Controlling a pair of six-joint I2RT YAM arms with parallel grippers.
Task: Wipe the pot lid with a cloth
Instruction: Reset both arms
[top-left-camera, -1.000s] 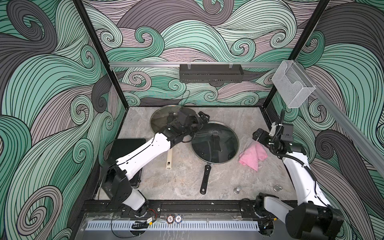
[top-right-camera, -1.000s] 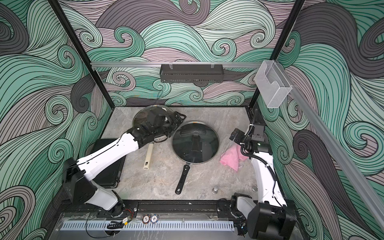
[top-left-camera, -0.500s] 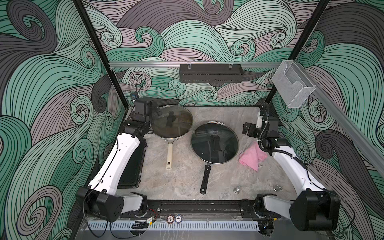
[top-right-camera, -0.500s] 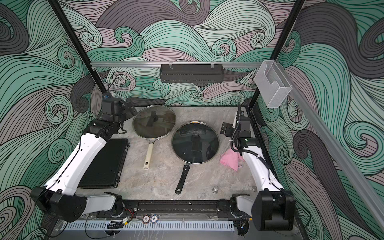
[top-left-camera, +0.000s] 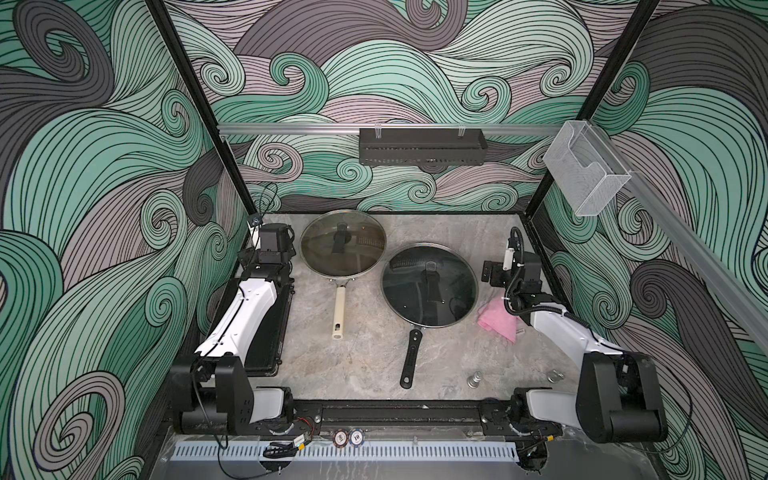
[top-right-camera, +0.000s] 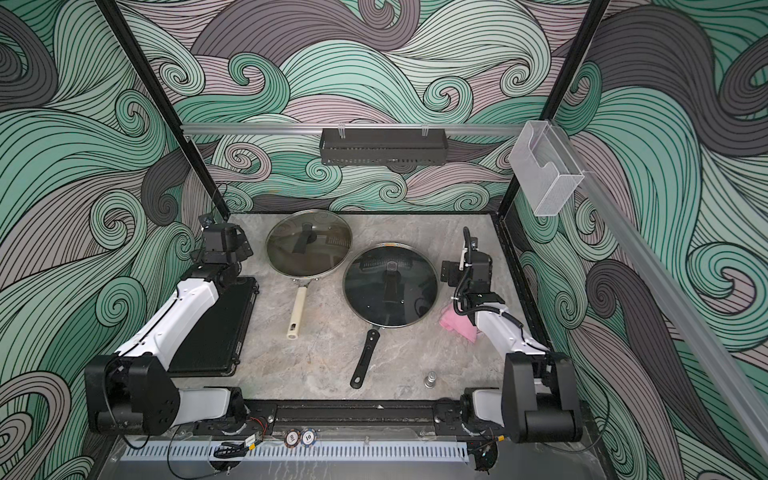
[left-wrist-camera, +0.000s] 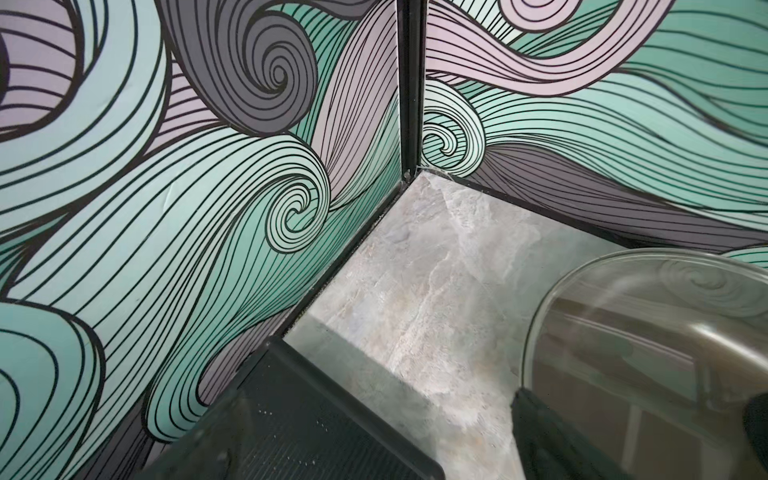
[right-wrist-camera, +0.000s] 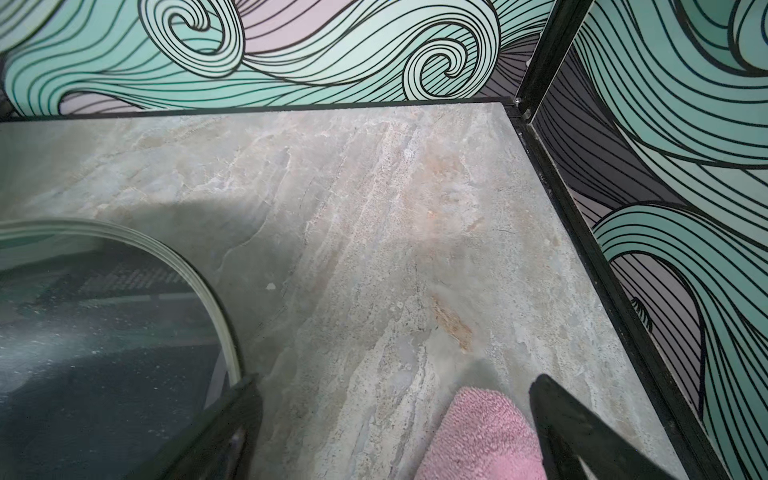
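Observation:
Two round glass lids lie on pans. One lid (top-left-camera: 343, 243) covers the cream-handled pan at the back. The other lid (top-left-camera: 429, 284) covers the black-handled pan in the middle. A crumpled pink cloth (top-left-camera: 496, 320) lies on the table to the right of that pan. My right gripper (top-left-camera: 509, 274) hovers open just behind the cloth; in the right wrist view the cloth (right-wrist-camera: 486, 436) shows between its spread fingers (right-wrist-camera: 582, 432), untouched. My left gripper (top-left-camera: 272, 239) stands open at the back left corner, beside the rear lid (left-wrist-camera: 665, 332), holding nothing.
A flat black tray (top-left-camera: 270, 332) lies under my left arm along the left wall. Two small metal weights (top-left-camera: 475, 379) (top-left-camera: 555, 376) stand near the front right. Patterned walls close in on the left, back and right. A black shelf (top-left-camera: 422, 146) hangs on the back wall.
My left arm has swung away from over the cream-handled pan's lid to the back left corner. My right gripper has shifted a little toward the back. Both stayed open.

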